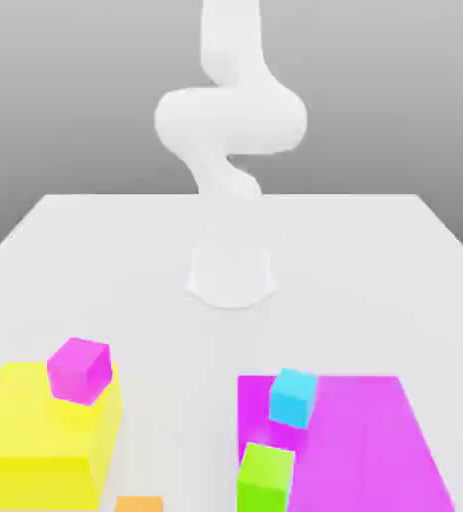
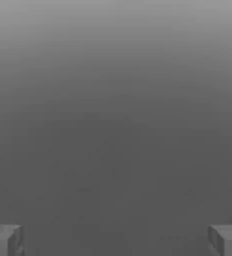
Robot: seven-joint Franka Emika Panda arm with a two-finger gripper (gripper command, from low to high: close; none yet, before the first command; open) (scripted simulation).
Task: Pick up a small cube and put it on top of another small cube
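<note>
Jaws spread wide, holding nothing, magenta cube (image 1: 78, 369) atop yellow block (image 1: 37, 435)

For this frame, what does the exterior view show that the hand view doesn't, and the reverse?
Exterior view: the white arm rising from its base on the white table; a magenta cube sitting on a large yellow block; a cyan cube and a green cube at a flat magenta slab; an orange cube at the picture's lower edge.

Hand view: the gripper, its two fingertips set wide apart with nothing between them, against plain grey.

Shared: just the grey backdrop; no object appears in both.
</note>
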